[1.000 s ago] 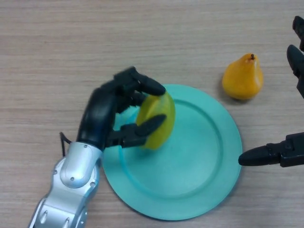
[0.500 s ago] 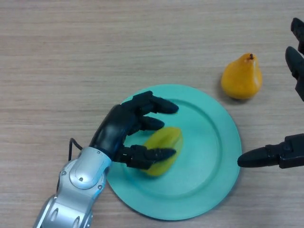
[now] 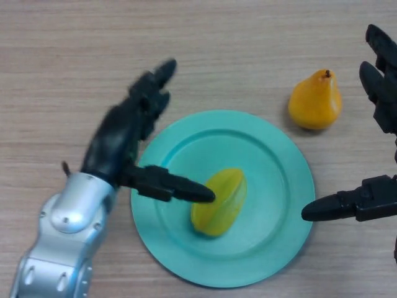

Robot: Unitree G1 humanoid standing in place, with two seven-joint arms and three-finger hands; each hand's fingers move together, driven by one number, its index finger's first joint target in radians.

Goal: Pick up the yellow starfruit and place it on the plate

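Starfruit now lying on plate, out of my grip. My left hand lifted off, fingers spread; thumb maybe still grazing it. Placement looks done.

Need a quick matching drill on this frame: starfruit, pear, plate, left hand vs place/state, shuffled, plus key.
1. starfruit
2. pear
3. plate
4. left hand

A. on the bare table, beyond the plate's right rim
B. open, thumb tip by the starfruit
C. lying on the plate
D. teal, flat on the table

Pairs: 1-C, 2-A, 3-D, 4-B
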